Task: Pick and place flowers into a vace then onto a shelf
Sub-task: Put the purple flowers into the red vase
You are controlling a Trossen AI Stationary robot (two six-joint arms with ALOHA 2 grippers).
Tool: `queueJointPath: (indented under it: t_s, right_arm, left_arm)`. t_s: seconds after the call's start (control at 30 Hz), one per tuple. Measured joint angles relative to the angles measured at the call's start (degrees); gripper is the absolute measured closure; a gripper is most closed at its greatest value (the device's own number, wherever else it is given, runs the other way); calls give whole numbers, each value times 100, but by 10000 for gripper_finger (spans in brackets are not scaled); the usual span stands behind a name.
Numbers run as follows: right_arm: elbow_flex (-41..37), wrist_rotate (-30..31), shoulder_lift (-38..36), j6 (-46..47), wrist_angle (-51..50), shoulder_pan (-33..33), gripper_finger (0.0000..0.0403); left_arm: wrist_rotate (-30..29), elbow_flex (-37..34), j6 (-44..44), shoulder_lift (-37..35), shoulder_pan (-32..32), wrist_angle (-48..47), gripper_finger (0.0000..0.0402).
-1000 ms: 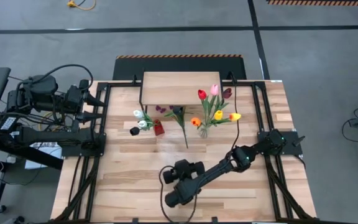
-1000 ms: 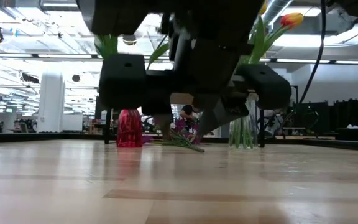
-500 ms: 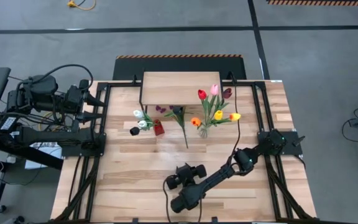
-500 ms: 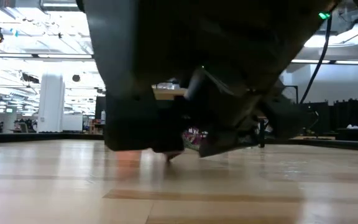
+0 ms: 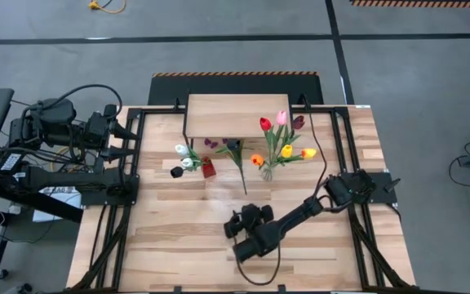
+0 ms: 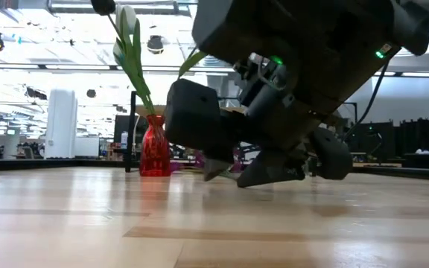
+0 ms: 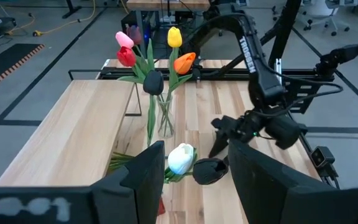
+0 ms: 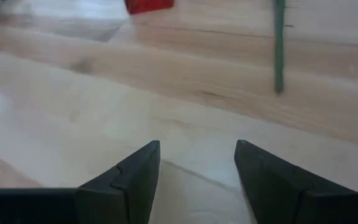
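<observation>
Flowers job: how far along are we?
Done: several tulips stand in the clear vase, white ones in the red vase. In hand: nothing; the right gripper is open and empty, low over the table short of the loose flower lying by the shelf. The left gripper waits at the table's left edge. Left: that flower, then both vases onto the shelf, which holds nothing.

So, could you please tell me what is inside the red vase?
The red vase holds white and black tulips, green stems rising from its neck. How far the stems go down inside cannot be seen through the glass.
</observation>
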Motion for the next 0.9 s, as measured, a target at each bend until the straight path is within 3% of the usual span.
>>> queueJointPath:
  t_s: [0.27,0.9]
  right_arm:
    - [-409,-277,-183,-2112,1249,-109,195]
    - [-402,-156,-163,-3425,1241,-34,195]
  left_arm:
    - [1,0,12,1,0,-1,235]
    - [0,0,7,2,1,-2,235]
